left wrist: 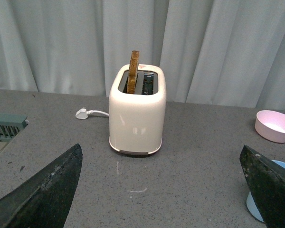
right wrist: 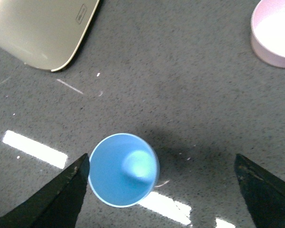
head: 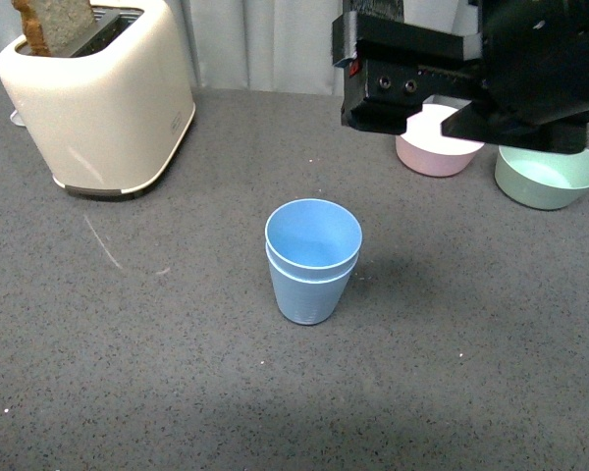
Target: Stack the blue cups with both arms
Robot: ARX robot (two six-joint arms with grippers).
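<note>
The two blue cups [head: 312, 260] stand nested, one inside the other, upright in the middle of the grey table. My right arm [head: 471, 69] hangs high above the table, behind and to the right of the stack. My right gripper [right wrist: 160, 161] is open and empty and looks down on the stacked cups [right wrist: 123, 169], which sit beside one finger without touching it. My left gripper [left wrist: 160, 148] is open and empty, high over the table. An edge of the cups [left wrist: 253, 207] shows behind one of its fingers. The left arm is out of the front view.
A cream toaster [head: 98, 98] with a slice of toast stands at the back left; it also shows in the left wrist view [left wrist: 137, 114]. A pink bowl [head: 434, 147] and a green bowl [head: 548, 177] sit at the back right. A white plug [left wrist: 83, 113] lies beside the toaster.
</note>
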